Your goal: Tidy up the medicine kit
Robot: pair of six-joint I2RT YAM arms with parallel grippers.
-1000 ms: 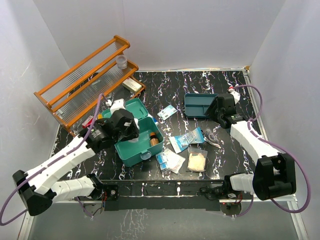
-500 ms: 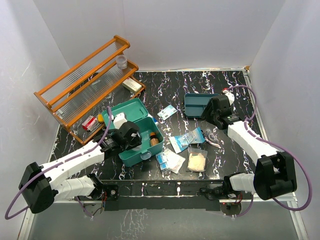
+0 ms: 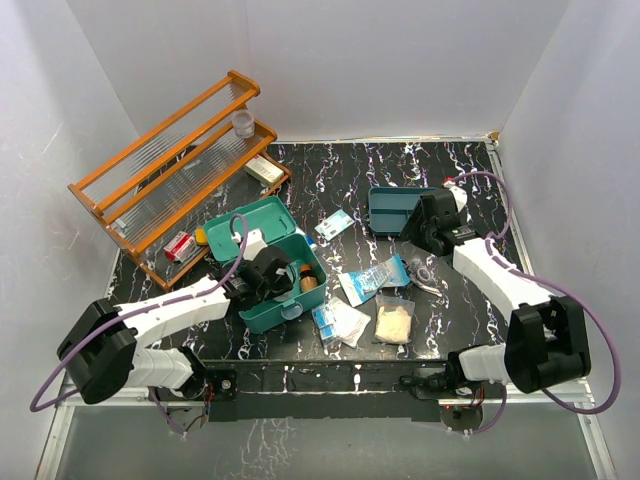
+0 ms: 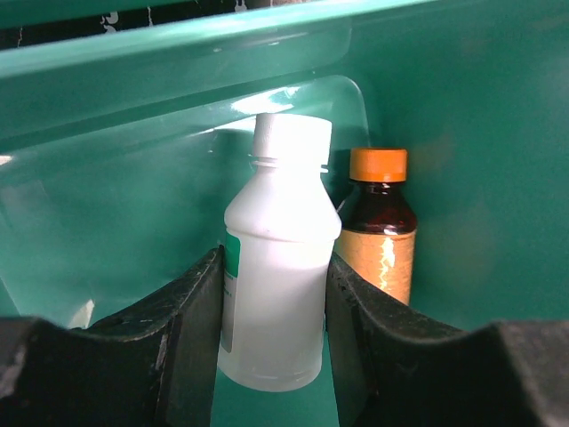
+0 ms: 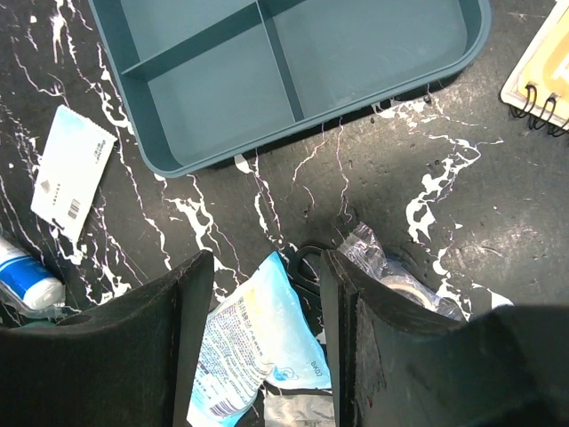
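Note:
The medicine kit [image 3: 262, 312] is a teal box that stands open, its lid [image 3: 250, 218] laid back. My left gripper [image 3: 283, 272] reaches down inside it. In the left wrist view its fingers press both sides of a white bottle [image 4: 277, 267]. The bottle stands upright by the kit's wall [image 4: 471, 133], beside an amber bottle with an orange cap [image 4: 379, 240]. My right gripper [image 3: 420, 225] is open and empty. In the right wrist view [image 5: 265, 262] it hovers over a blue packet [image 5: 258, 342], just in front of the flat teal tray [image 5: 293, 71].
An orange wooden rack [image 3: 170, 165] stands at the back left. Packets lie to the right of the kit: the blue one [image 3: 372, 278], a gauze pouch [image 3: 394, 322] and white sachets [image 3: 340, 322]. Black scissors [image 5: 307, 267], bagged tape [image 5: 400, 285] and a white card [image 5: 73, 169] lie near my right gripper.
My left gripper has carried the white bottle from above the lid, forward and down into the kit. My right gripper has shifted slightly toward the tray.

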